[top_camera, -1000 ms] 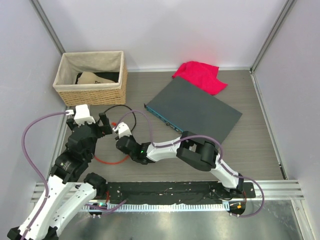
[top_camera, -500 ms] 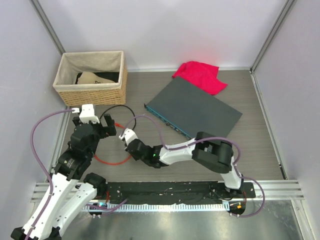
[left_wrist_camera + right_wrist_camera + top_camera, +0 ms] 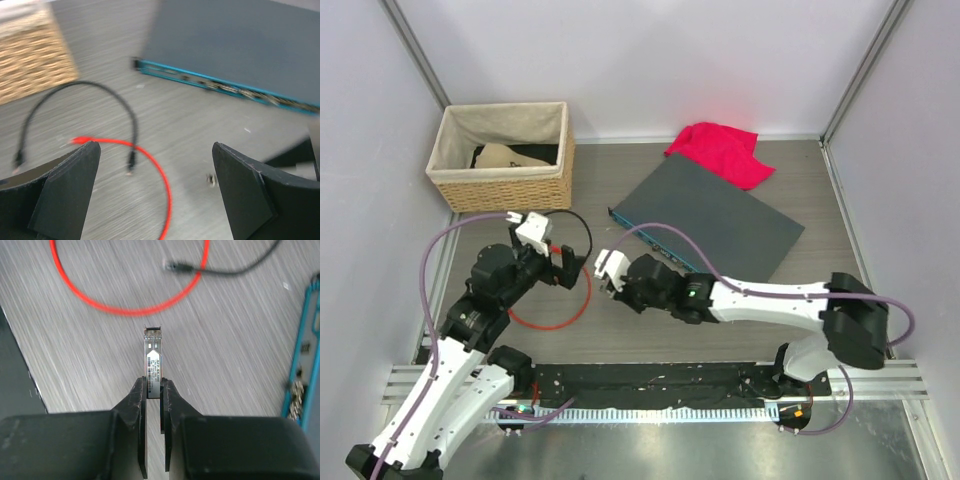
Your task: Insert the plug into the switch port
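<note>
metal plug [image 3: 153,357], likely light, stiff and slick, is pinched at its tail by my right gripper [image 3: 153,390]; left gripper [image 3: 155,170] gapes empty.

1. In front of the teal face of the switch box [image 3: 720,215], bare table [image 3: 200,130] lies open.
2. Left of the box, red cable [image 3: 125,311] and black cable [image 3: 90,83] loops lie in the way.

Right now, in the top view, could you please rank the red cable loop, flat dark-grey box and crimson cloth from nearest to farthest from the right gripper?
1. Red cable loop, just left of the right gripper.
2. Flat dark-grey box, behind it, to the right.
3. Crimson cloth, far back beyond the box.
</note>
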You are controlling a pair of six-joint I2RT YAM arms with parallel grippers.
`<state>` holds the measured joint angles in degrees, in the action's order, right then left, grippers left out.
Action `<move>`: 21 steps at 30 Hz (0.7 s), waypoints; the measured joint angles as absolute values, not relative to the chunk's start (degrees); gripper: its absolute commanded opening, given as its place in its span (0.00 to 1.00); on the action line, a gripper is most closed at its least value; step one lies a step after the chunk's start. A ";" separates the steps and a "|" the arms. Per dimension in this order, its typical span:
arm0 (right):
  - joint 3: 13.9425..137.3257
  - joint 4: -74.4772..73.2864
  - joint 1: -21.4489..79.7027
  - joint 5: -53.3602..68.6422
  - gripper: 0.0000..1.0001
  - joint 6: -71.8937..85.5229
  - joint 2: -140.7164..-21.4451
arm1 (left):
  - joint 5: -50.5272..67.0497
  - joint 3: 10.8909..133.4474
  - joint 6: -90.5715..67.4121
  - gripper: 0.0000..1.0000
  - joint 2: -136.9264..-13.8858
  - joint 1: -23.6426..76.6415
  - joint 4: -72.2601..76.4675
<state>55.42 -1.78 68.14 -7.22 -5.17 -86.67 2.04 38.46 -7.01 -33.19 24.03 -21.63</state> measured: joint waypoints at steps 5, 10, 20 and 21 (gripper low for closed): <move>48.90 -7.57 65.45 -4.43 0.01 -6.37 -75.96 | 16.97 37.76 -1.08 0.92 -34.89 25.21 -20.14; 44.49 -9.56 64.27 -1.50 0.01 -6.48 -64.49 | 26.28 38.06 7.99 0.92 -38.02 31.79 -20.97; 42.13 -9.78 64.27 3.90 0.01 -7.46 -58.46 | 28.12 44.84 21.82 0.82 -49.82 48.07 -27.00; 42.09 -9.80 64.27 4.14 0.01 -7.49 -58.19 | 28.14 45.41 22.65 0.80 -50.65 48.60 -27.31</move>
<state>42.09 -9.80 64.27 4.14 -7.49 -58.19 28.14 45.41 22.65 -50.65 48.60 -27.31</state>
